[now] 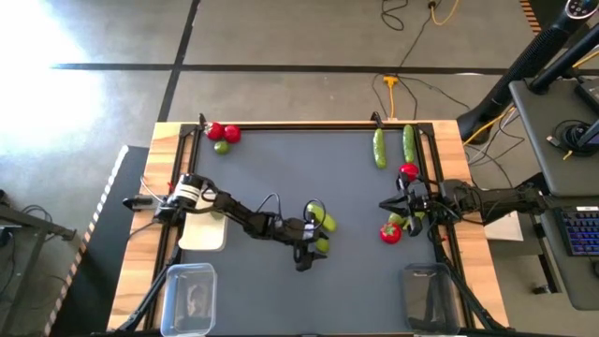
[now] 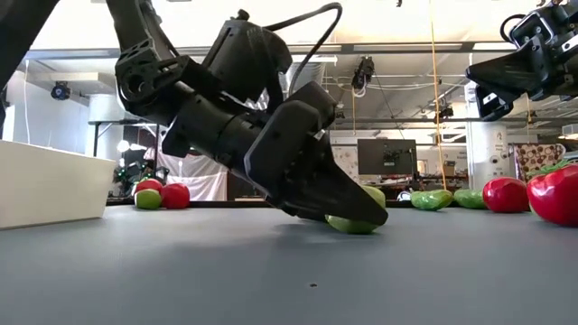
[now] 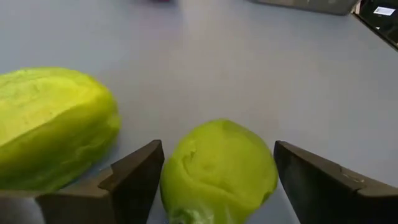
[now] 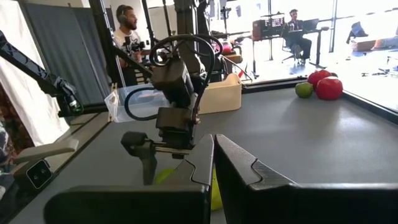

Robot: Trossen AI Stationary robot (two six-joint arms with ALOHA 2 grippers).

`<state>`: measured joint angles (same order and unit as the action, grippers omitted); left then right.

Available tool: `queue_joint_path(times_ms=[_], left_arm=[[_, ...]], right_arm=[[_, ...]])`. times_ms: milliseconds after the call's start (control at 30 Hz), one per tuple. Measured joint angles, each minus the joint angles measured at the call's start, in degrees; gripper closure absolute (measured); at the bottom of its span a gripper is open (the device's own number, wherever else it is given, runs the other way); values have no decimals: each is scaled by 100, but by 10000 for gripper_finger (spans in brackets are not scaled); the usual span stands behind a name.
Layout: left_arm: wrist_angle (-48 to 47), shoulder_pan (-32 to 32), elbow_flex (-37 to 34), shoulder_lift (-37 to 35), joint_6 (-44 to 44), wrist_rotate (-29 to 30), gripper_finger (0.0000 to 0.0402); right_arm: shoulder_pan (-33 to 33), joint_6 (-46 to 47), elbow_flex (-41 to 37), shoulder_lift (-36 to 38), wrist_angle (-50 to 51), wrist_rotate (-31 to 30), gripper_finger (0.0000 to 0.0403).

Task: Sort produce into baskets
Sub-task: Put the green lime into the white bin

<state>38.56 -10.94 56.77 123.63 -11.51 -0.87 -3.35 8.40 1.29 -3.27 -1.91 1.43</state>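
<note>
One lime-like piece (image 3: 219, 168) lies between the left claw's (image 3: 217, 180) fingers, another (image 3: 53, 127) beside.

- The desk (image 1: 281, 178) has a dark grey top and a light wood rim.
- Lime-like pieces (image 3: 217, 168) are yellow-green.
- Round pieces (image 1: 390, 233) are glossy red.
- Cucumber-like pieces (image 1: 379, 148) are green.
- The tray (image 1: 203, 230) is white.
- One tub is clear, the other dark grey.
- Both arms and their fingers (image 3: 134, 180) are black.
</note>
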Motion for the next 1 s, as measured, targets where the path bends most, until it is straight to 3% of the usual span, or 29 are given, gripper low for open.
queue_joint_path(times_ms=[200, 467, 700, 800, 1000], left_arm=[[-19, 0, -8, -2, 64, 47, 143], [-129, -2, -19, -41, 69, 77, 225], [-1740, -27, -160, -860, 135, 33, 224], [-2649, -115, -387, -1579, 199, 582, 219], [-4500, -586, -1089, -3448, -109, 2787, 223]], right_arm=[[2, 0, 1, 0, 0, 0, 394], [0, 0, 1, 0, 0, 0, 394], [0, 0, 1, 2, 1, 0, 394], [0, 0, 1, 2, 5, 0, 394], [0, 0, 1, 2, 21, 2, 394]])
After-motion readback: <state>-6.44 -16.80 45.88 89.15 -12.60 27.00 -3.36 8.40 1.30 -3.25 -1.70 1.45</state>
